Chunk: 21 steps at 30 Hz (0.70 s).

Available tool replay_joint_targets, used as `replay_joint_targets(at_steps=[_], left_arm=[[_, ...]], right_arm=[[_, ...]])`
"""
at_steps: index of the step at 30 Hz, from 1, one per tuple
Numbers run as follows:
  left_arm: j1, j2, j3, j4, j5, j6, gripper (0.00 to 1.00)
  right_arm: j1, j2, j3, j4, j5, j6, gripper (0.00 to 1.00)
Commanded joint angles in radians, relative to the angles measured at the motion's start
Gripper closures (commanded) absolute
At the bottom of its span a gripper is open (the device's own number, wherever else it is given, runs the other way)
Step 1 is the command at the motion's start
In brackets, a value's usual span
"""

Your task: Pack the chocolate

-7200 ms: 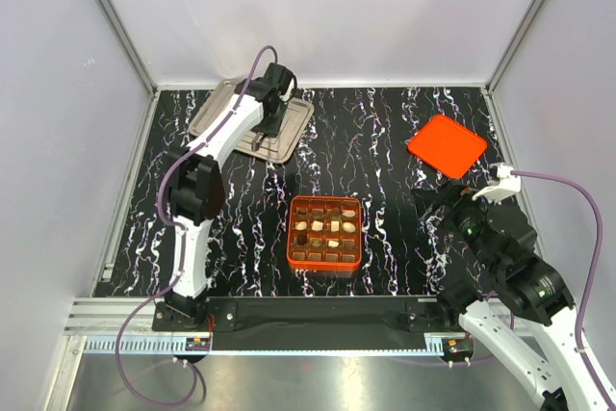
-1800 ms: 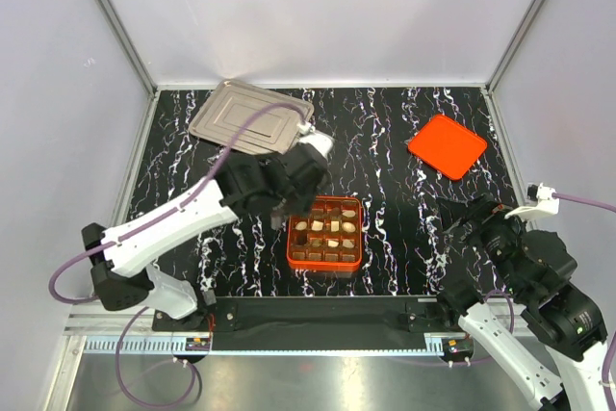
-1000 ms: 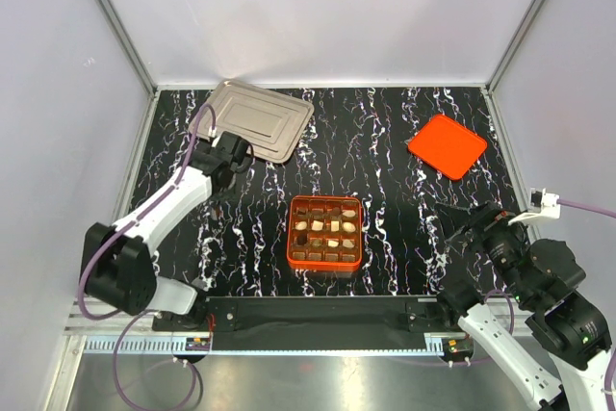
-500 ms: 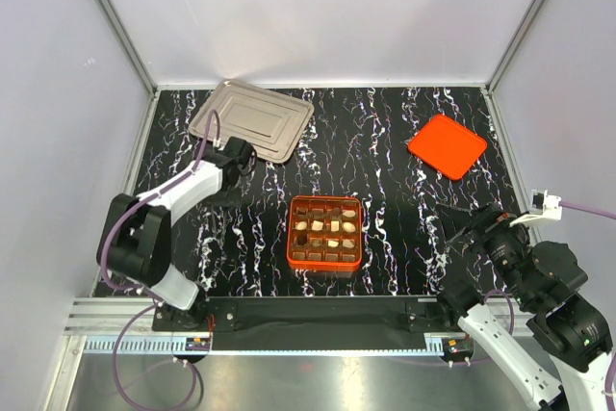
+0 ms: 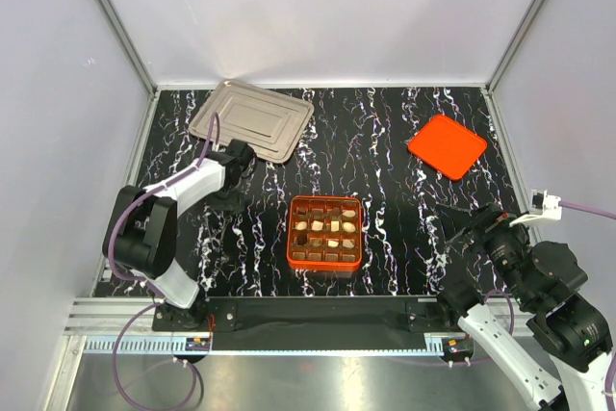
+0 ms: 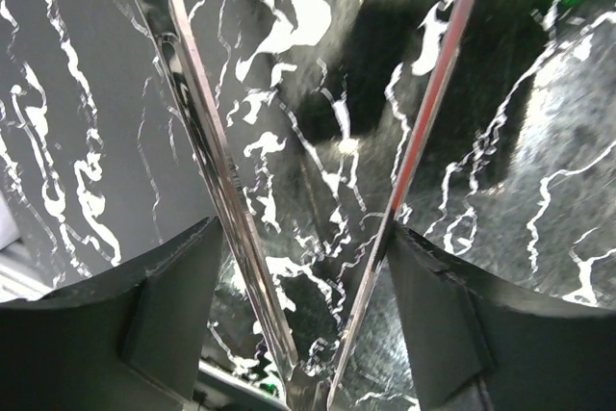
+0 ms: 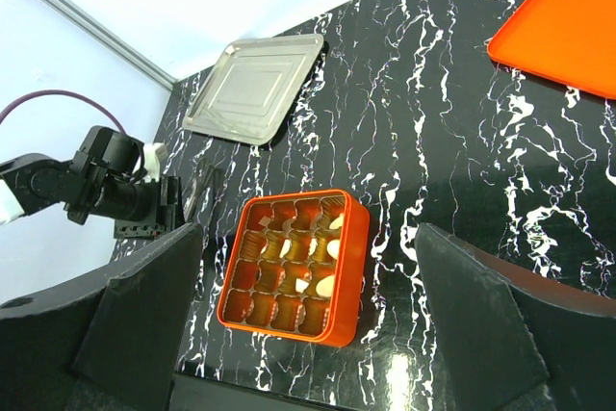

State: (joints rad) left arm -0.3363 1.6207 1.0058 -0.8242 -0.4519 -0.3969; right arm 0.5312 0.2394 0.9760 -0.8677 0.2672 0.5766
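From above, finds the left gripper point(image 5: 229, 201) drawn back from over the orange box point(image 5: 290, 233) to the marble table point(image 5: 404, 238) just beside the metal tray point(image 5: 252, 120), with the chocolate point(image 5: 334, 226) lying in the box's cells and the orange lid point(image 5: 447, 145) far right. Through the left wrist, shows dark fingers spread apart, metal tongs between them. Through the right wrist, shows the right gripper point(image 7: 306, 238) gaping wide and empty, looking down on the box.

The desk point(image 5: 385, 141) is black with white veins. The box point(image 5: 325, 265) and lid point(image 5: 447, 145) are orange, the chocolate point(image 5: 333, 227) brown and cream.
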Motion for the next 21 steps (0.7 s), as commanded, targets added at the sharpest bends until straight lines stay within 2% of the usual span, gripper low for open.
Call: replay_joint_targets(at_steps=[1,7,10,12,17,19,21], left_arm=[[0.006,-0.027,0.057,-0.041,-0.045,-0.017,0.24],[0.006,-0.068,0.125,-0.115,-0.042,-0.022,0.17],[0.006,-0.099,0.177,-0.154,-0.036,-0.022,0.06],[0.005,-0.139,0.23,-0.17,0.019,-0.01,0.01],[0.003,-0.281,0.306,-0.107,0.281,0.056,0.01],[0.002,-0.344,0.31,-0.066,0.338,0.067,0.01],[0.003,-0.37,0.297,-0.017,0.477,0.081,0.01]], right_arm=[[0.004,0.023,0.026,0.0,-0.003,-0.017,0.0],[0.003,0.055,0.046,-0.001,-0.003,-0.007,0.0],[0.004,0.084,0.056,0.007,-0.014,0.003,0.0],[0.004,0.106,0.055,0.01,-0.022,0.02,0.0],[0.004,0.29,0.096,-0.01,0.026,0.04,0.0],[0.004,0.386,0.119,-0.004,0.041,0.025,0.0],[0.003,0.489,0.162,0.007,0.085,0.005,0.03]])
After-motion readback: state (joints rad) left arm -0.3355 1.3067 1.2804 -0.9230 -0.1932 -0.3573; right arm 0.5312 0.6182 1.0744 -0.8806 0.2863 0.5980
